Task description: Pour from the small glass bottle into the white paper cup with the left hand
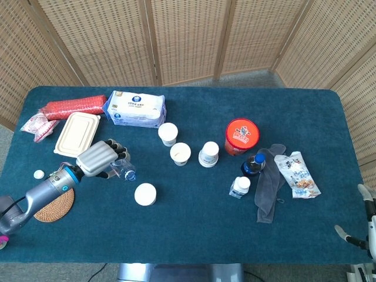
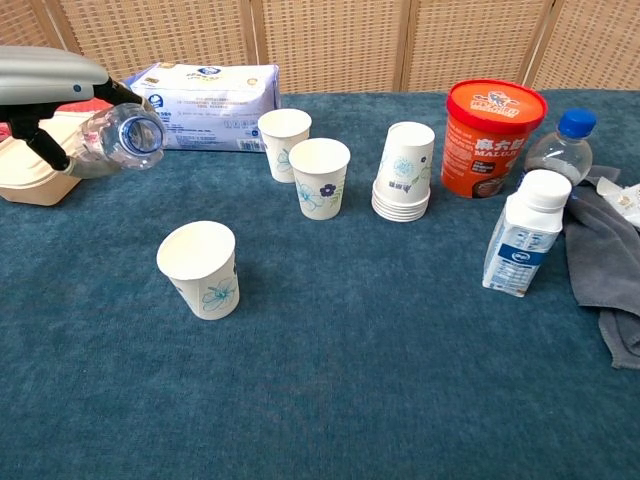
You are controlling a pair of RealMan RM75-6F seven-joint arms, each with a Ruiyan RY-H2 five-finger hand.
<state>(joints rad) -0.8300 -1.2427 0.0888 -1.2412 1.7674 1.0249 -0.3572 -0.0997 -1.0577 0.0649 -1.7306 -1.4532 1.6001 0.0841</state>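
Left hand [image 1: 98, 158] grips the small glass bottle [image 2: 118, 141] tipped near horizontal, open mouth pointing toward the white paper cup [image 2: 200, 268] but up and to the left of its rim. Forearm reaches in low from the table's left edge. Right hand [image 1: 365, 228] barely shows at the frame's right edge; its state cannot be told.

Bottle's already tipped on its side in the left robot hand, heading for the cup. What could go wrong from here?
1. The small glass bottle lies tilted with its open mouth short of the white paper cup; liquid might spill onto the table first.
2. The cup looks light and stands alone; a brush from the left robot hand could topple it.
3. Two other cups stand nearby, so aim could drift.
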